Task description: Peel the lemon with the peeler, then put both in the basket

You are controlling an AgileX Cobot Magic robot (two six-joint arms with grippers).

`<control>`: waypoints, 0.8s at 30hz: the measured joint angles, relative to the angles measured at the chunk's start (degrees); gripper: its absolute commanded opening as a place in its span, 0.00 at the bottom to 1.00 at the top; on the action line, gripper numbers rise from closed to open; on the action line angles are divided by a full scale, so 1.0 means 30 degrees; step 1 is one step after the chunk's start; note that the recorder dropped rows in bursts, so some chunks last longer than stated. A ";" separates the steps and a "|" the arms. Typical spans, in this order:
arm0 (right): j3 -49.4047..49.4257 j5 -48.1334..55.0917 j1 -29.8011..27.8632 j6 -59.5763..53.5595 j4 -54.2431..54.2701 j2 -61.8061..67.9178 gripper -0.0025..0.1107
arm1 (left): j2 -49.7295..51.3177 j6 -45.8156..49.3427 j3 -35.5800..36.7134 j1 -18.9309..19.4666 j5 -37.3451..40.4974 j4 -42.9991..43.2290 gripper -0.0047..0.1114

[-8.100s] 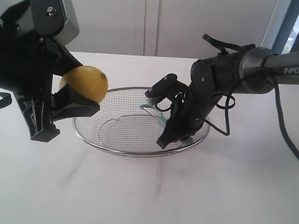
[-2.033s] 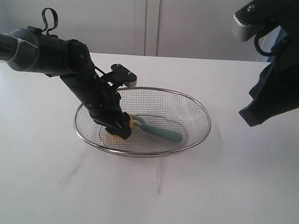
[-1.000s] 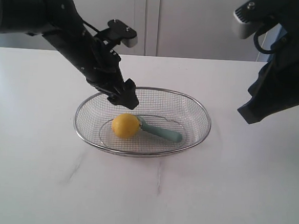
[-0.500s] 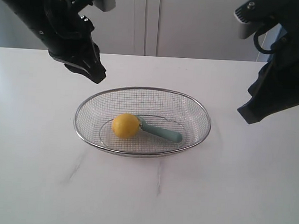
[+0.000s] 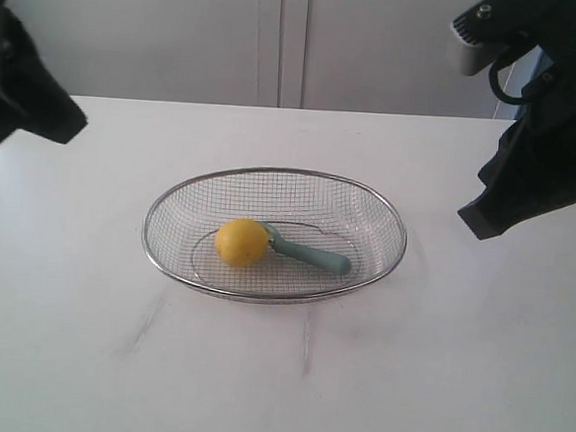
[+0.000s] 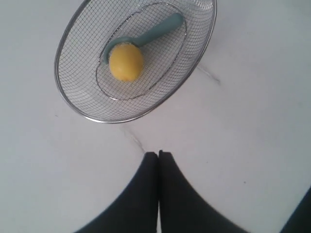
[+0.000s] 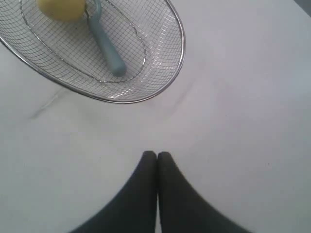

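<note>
At the left edge of the exterior view only a dark slab of the left arm (image 5: 24, 99) shows, cut off by the frame. The right arm (image 5: 540, 145) is likewise clipped at the upper right corner. Neither pincer's tips can be read from there.

The wrist cameras show more. The left gripper (image 6: 158, 154) has its two black fingers pressed flat together with nothing between them, and the right gripper (image 7: 156, 154) is closed and empty the same way. Both hang over bare white tabletop (image 5: 375, 380), apart from the basket (image 5: 281, 170).

The lemon (image 5: 242, 242) lies on the basket's mesh floor, toward its left half in the exterior view. It is round, smooth and evenly bright yellow; whether any rind has been cut away cannot be told. The peeler (image 5: 310, 255) lies in the same basket, its pale teal handle pointing away from the lemon. Its head touches the lemon and is partly hidden by it, and the blade cannot be made out. The right wrist picture crops the lemon at its edge.
</note>
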 measured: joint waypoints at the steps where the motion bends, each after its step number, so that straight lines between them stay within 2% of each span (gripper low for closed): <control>1: 0.0000 0.0000 0.0000 0.0000 0.0000 0.0000 0.02 | -0.0654 -0.0193 0.0299 0.0000 0.0091 0.0029 0.04; 13: 0.0000 -0.0036 0.0000 0.0000 0.0000 0.0000 0.02 | -1.0083 -0.2101 0.4231 0.0000 0.0580 -0.0099 0.04; 18: 0.0000 -0.0037 0.0000 0.0000 0.0000 0.0000 0.02 | -1.2256 -0.2282 0.5123 0.0000 0.0254 -0.0275 0.04; 24: 0.0000 -0.0066 0.0000 0.0000 0.0000 0.0000 0.02 | -1.2554 -0.2291 0.5123 0.0000 0.0000 -0.0340 0.04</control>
